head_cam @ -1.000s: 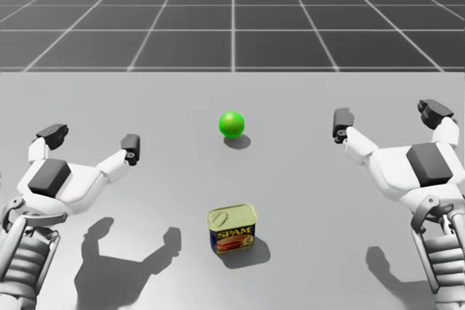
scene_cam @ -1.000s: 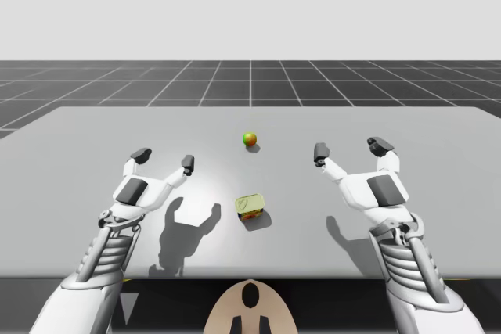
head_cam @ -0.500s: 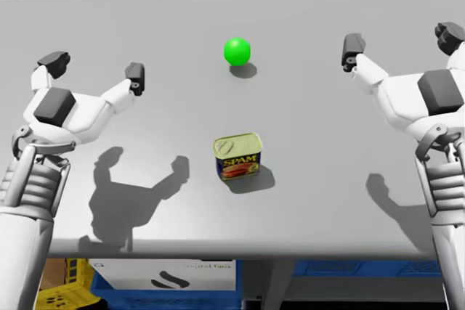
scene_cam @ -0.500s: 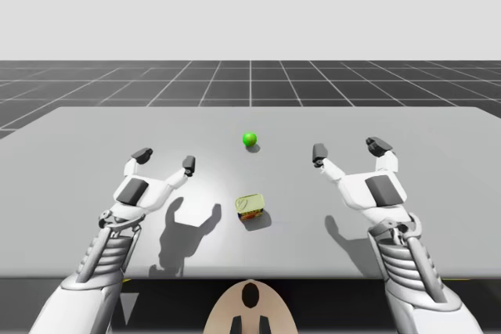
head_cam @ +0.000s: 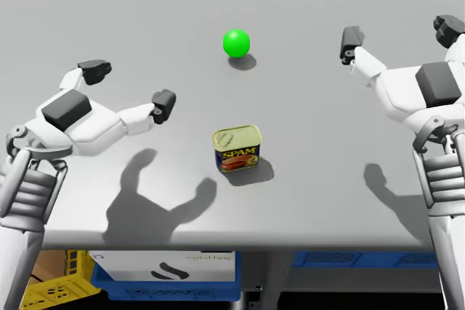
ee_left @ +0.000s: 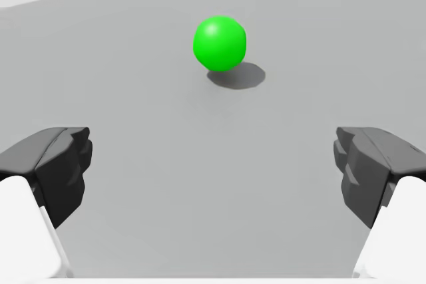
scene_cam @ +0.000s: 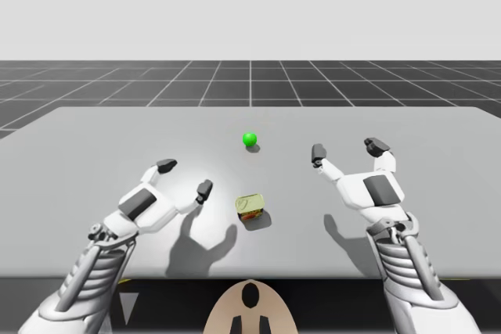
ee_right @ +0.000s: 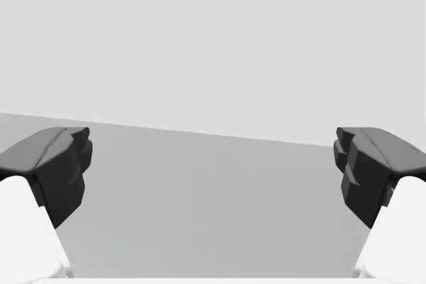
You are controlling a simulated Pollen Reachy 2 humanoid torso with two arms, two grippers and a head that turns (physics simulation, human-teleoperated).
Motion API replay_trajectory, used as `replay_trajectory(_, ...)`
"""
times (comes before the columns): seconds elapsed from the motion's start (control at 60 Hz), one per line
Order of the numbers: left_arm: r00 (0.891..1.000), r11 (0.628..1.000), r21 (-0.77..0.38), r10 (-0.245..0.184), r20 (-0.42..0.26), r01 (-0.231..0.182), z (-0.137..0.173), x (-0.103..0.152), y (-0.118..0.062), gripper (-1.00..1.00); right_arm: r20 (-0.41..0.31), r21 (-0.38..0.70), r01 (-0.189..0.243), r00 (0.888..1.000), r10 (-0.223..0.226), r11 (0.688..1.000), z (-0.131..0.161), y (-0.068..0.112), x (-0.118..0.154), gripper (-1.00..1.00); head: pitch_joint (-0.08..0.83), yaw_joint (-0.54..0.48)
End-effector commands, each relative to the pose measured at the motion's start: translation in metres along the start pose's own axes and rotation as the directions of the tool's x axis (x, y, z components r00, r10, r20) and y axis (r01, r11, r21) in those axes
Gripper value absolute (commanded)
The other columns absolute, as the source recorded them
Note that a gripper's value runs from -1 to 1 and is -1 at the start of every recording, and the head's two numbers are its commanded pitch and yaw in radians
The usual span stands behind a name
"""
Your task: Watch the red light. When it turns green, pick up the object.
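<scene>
A flat, pale grey table [scene_cam: 438, 162] stands in a bare simulated room with a dark floor [scene_cam: 250, 80] ruled in a light grid and a plain, pale grey backdrop [scene_cam: 250, 5]. The tabletop is smooth and matte, and it carries the soft shadows of both arms.

Near the middle of the table sits a small ball-shaped light [scene_cam: 250, 139], glowing bright green. Nearer my torso, on the same centre line, a blue rectangular can [scene_cam: 250, 206] with a yellow lid stands on the table, well apart from the light.

My left gripper [scene_cam: 185, 177] hovers above the table, just to the left of the can and not touching it. Its fingers are spread wide with nothing between them, and in the left wrist view the light lies ahead of it. My right gripper [scene_cam: 347, 150] hovers over the right side of the table, well away from the can, its fingers likewise spread wide around nothing.

Under the table's near edge, the head view shows a yellow crate [head_cam: 62, 281], a blue crate [head_cam: 167, 288] and what looks like a white box [head_cam: 167, 265], all partly hidden.
</scene>
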Motion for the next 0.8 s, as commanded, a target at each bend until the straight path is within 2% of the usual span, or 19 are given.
replay_trajectory(0.017,0.987,0.975,-0.19,-0.132,-0.09,0.113,0.0,-0.008,-0.004,-1.0,-0.003,0.0,0.006,1.0,-0.006,1.0,0.0,0.001,-0.001,-1.0,0.715,0.02)
replay_trajectory(0.05,0.983,0.967,-0.225,-0.147,-0.113,0.119,-0.003,-0.014,-0.002,-1.0,-0.003,0.001,0.005,1.0,-0.005,1.0,0.0,0.001,-0.001,-1.0,0.713,0.02)
replay_trajectory(0.083,0.982,0.967,-0.244,-0.113,-0.152,0.073,-0.004,-0.018,-0.001,-1.0,-0.004,0.001,0.007,1.0,-0.007,1.0,0.0,0.001,-0.002,-1.0,0.713,0.02)
replay_trajectory(0.1,0.982,0.966,-0.25,-0.106,-0.158,0.064,-0.004,-0.019,-0.002,-1.0,-0.005,0.001,0.007,1.0,-0.007,1.0,0.0,0.001,-0.002,-1.0,0.714,0.02)
replay_trajectory(0.133,0.981,0.957,-0.282,-0.119,-0.154,0.072,-0.006,-0.022,-0.001,-1.0,-0.005,0.001,0.007,1.0,-0.007,1.0,0.0,0.001,-0.002,-1.0,0.714,0.02)
replay_trajectory(0.233,0.98,0.934,-0.356,-0.103,-0.173,0.035,-0.011,-0.029,-0.004,-1.0,-0.006,0.001,0.007,1.0,-0.007,1.0,0.0,0.001,-0.002,-1.0,0.714,0.02)
replay_trajectory(0.3,0.979,0.921,-0.388,-0.105,-0.177,0.029,-0.015,-0.034,-0.008,-1.0,-0.006,0.0,0.008,1.0,-0.008,1.0,-0.001,0.001,-0.002,-1.0,0.714,0.02)
replay_trajectory(0.317,0.977,0.912,-0.41,-0.097,-0.188,0.011,-0.016,-0.037,-0.011,-1.0,-0.006,0.0,0.009,1.0,-0.009,1.0,-0.001,0.001,-0.002,-1.0,0.714,0.02)
replay_trajectory(0.367,0.976,0.904,-0.428,-0.107,-0.188,0.016,-0.018,-0.039,-0.013,-1.0,-0.007,0.0,0.009,1.0,-0.009,1.0,-0.001,0.0,-0.002,-1.0,0.714,0.02)
replay_trajectory(0.567,0.972,0.874,-0.485,-0.093,-0.214,-0.023,-0.037,-0.051,-0.032,-1.0,-0.002,0.002,0.01,1.0,-0.01,1.0,-0.001,0.0,-0.001,-1.0,0.719,0.03)
replay_trajectory(0.667,0.971,0.864,-0.504,-0.106,-0.216,-0.017,-0.047,-0.056,-0.038,-1.0,-0.001,0.002,0.014,1.0,-0.014,1.0,0.0,0.0,-0.001,-1.0,0.719,0.03)
replay_trajectory(0.8,0.971,0.855,-0.516,-0.082,-0.226,-0.048,-0.061,-0.061,-0.045,-1.0,0.0,0.004,0.017,1.0,-0.017,1.0,0.0,0.0,0.0,-1.0,0.721,0.02)
